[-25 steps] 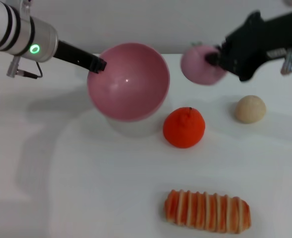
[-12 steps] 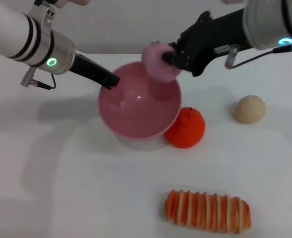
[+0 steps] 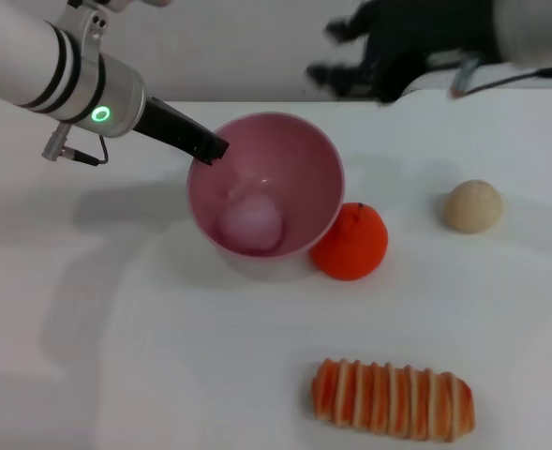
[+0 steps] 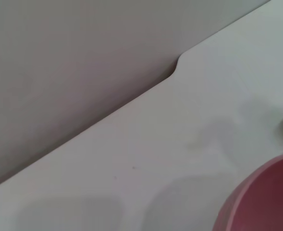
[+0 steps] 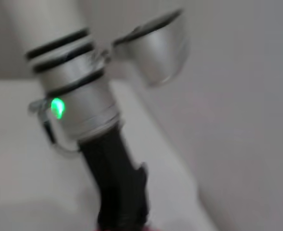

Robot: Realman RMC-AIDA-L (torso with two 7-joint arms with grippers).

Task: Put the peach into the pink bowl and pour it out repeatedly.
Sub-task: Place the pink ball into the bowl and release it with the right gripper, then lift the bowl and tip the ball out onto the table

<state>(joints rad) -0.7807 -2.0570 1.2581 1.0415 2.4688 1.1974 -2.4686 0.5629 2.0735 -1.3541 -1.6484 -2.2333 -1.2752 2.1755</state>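
The pink bowl point(image 3: 305, 159) is held roughly upright in the air left of the table's middle, and its rim point(image 4: 256, 202) also shows in the left wrist view. The pale-pink peach point(image 3: 252, 223) lies inside it on the bottom. My left gripper point(image 3: 210, 150) is shut on the bowl's far-left rim; the right wrist view shows that same left gripper point(image 5: 124, 207) from behind. My right gripper point(image 3: 335, 52) hovers above and behind the bowl, open and holding nothing, its fingers blurred.
An orange-red fruit point(image 3: 350, 241) lies on the table, partly hidden by the bowl's right side. A beige ball point(image 3: 473, 205) lies farther right. A striped orange bread roll point(image 3: 393, 399) lies near the front edge. A grey wall runs behind the table.
My right gripper let go of the peach over the bowl and rose back toward the upper right. The peach dropped to the bowl's bottom. The bowl tipped a little more upright.
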